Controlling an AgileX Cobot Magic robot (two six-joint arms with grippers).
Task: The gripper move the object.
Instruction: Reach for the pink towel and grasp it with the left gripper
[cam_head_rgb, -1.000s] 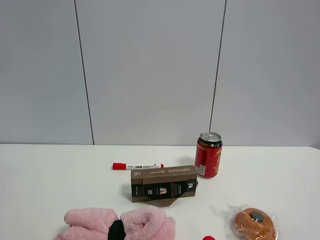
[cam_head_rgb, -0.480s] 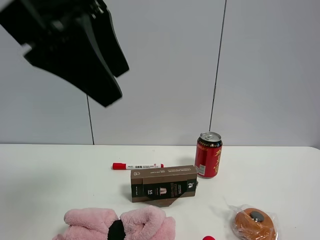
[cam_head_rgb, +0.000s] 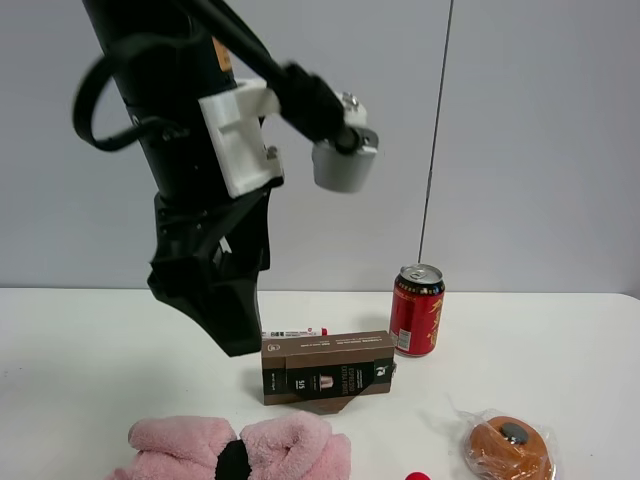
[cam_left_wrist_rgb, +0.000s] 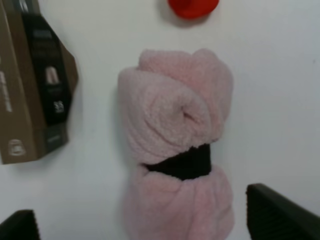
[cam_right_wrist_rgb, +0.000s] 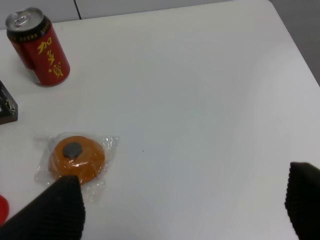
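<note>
The pink plush bundle (cam_head_rgb: 240, 450) with its black band (cam_head_rgb: 232, 461) lies at the table's front edge, left of centre. My left gripper (cam_head_rgb: 230, 325) hangs on the black arm above and behind it, fingers pointing down, not touching it. In the left wrist view the bundle (cam_left_wrist_rgb: 175, 130) lies between the two open fingertips (cam_left_wrist_rgb: 277, 215), the gripper (cam_left_wrist_rgb: 145, 220) empty. My right gripper (cam_right_wrist_rgb: 180, 205) is open and empty above the table's right side; it does not show in the exterior view.
A brown box (cam_head_rgb: 328, 368) lies just behind the bundle, with a red marker (cam_head_rgb: 295, 332) behind it and a red can (cam_head_rgb: 417, 310) to the right. An orange wrapped item (cam_head_rgb: 508, 448) sits front right. A small red object (cam_head_rgb: 418, 477) is at the front edge.
The left arm has come into the exterior view from the upper left and dropped down, its gripper still well above the table behind the bundle. The objects have not moved.
</note>
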